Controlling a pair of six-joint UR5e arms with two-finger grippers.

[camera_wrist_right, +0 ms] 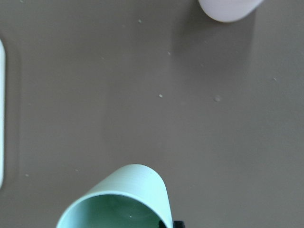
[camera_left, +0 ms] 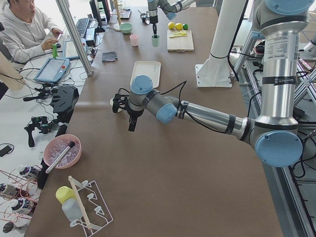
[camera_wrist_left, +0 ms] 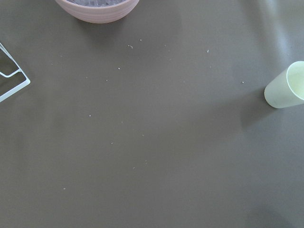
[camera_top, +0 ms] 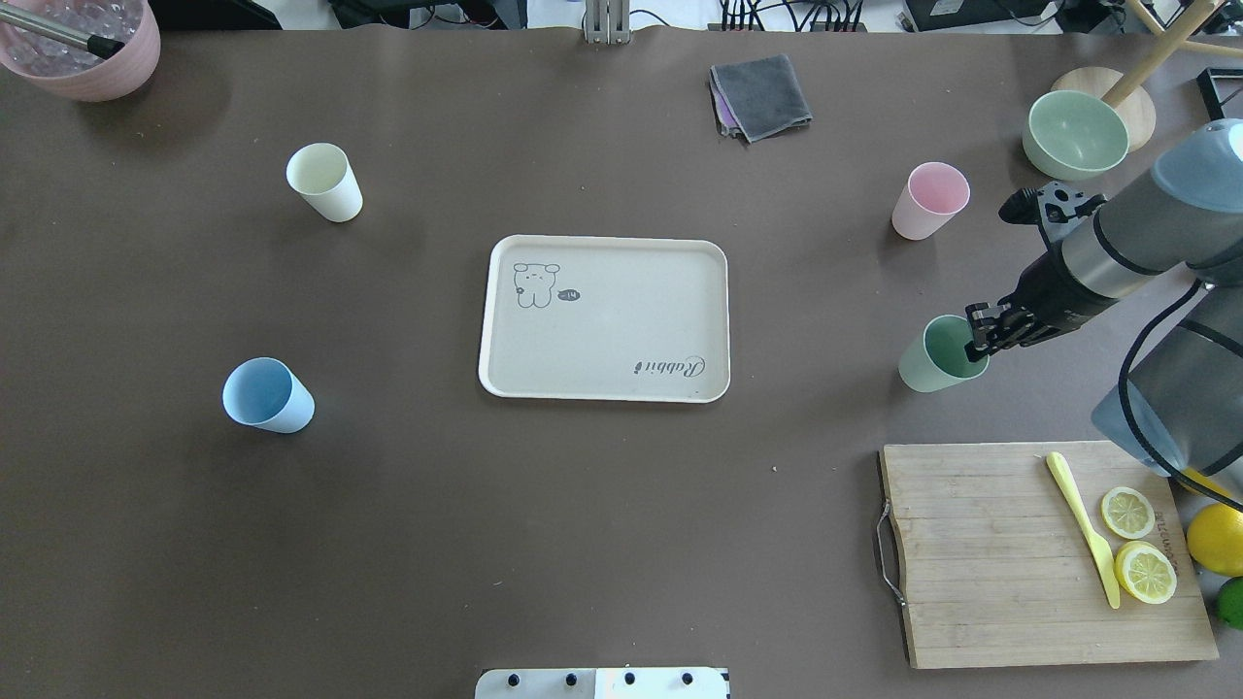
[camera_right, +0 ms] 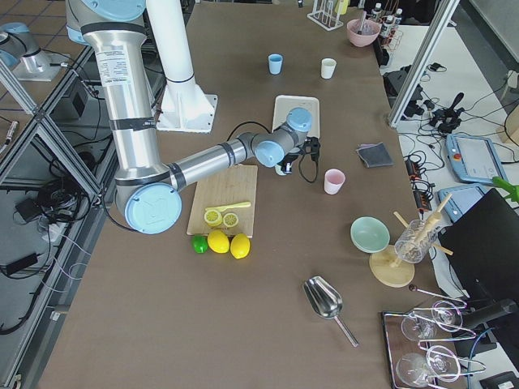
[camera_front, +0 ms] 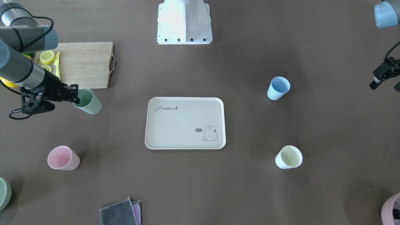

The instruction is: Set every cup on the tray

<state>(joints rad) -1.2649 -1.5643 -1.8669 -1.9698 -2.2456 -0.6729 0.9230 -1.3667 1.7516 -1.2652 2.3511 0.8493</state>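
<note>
The beige tray (camera_top: 621,320) with the "Rabbit" lettering lies mid-table with nothing on it; it also shows in the front-facing view (camera_front: 181,125). My right gripper (camera_top: 976,335) is shut on the near rim of the sage green cup (camera_top: 932,357), right of the tray; the right wrist view shows this cup (camera_wrist_right: 123,199) close up. The pink cup (camera_top: 929,200) stands beyond it. The light blue cup (camera_top: 267,395) and the cream-yellow cup (camera_top: 323,182) stand left of the tray. My left gripper (camera_front: 386,86) is open and empty, off to the left of those cups.
A wooden cutting board (camera_top: 1010,553) with lemon slices and a yellow knife lies near the right arm. A green bowl (camera_top: 1075,133) sits at the far right, a grey cloth (camera_top: 760,95) at the far edge, and a pink ribbed container (camera_top: 83,49) at the far left.
</note>
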